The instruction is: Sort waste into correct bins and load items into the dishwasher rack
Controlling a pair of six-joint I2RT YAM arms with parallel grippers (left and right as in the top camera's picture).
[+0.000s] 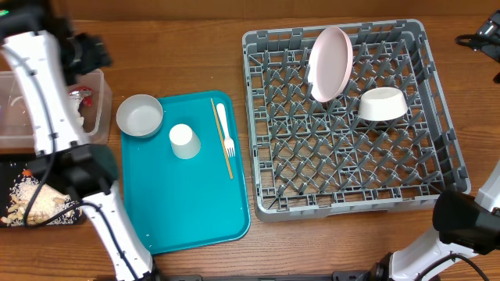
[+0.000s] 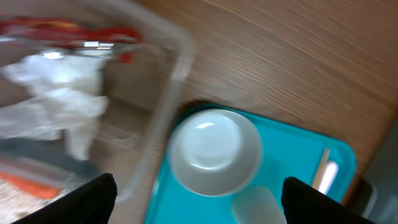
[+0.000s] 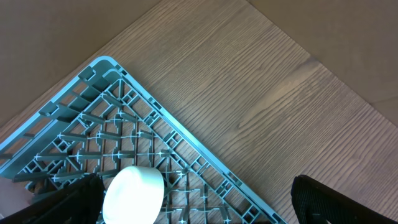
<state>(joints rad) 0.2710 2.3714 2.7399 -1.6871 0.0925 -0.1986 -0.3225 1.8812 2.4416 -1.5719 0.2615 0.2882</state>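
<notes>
My left gripper (image 2: 199,208) hangs open and empty above the right rim of the clear tub (image 2: 177,68); in the overhead view it is the black part (image 1: 91,51) at upper left. In the tub lie a crumpled napkin (image 2: 59,99) and red-and-silver foil wrappers (image 2: 68,31). A white bowl (image 1: 140,115), a cup (image 1: 184,141) and a fork (image 1: 226,133) beside a wooden stick rest on the teal tray (image 1: 195,211). The grey rack (image 1: 437,156) holds a pinkish plate (image 1: 330,62) and a second bowl (image 1: 382,104). My right gripper (image 3: 199,205) is open over the rack's corner, holding nothing.
A black tray (image 1: 9,165) at lower left carries pale food scraps (image 1: 35,199) and a small orange piece (image 1: 28,172). The left arm's white links cross over the tub and the black tray. Bare wooden table lies between the teal tray and the rack.
</notes>
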